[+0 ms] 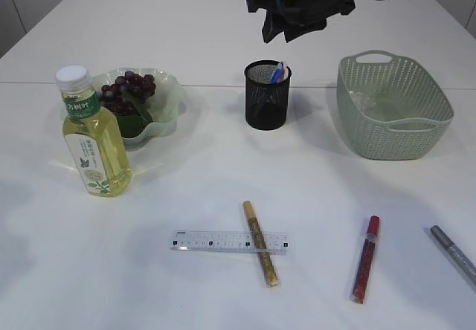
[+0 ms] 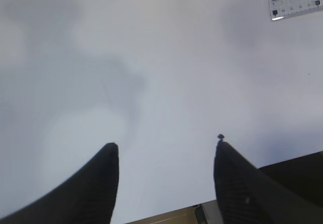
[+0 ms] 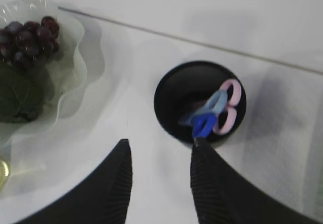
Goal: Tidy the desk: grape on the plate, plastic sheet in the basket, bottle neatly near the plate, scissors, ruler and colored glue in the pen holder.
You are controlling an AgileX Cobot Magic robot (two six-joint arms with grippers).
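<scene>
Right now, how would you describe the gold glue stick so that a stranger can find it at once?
Start at the black mesh pen holder in the middle of the white table and come toward the near edge. There a clear ruler lies flat; the gold glue stick lies across its right end. The red glue stick lies apart, further right.

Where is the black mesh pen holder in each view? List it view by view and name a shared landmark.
Exterior view: the pen holder stands at upper centre, under the right gripper.
Left wrist view: not in it.
Right wrist view: centre right, seen from above, scissors inside.
Shared landmark: the grape plate, left of the holder in both views.
</scene>
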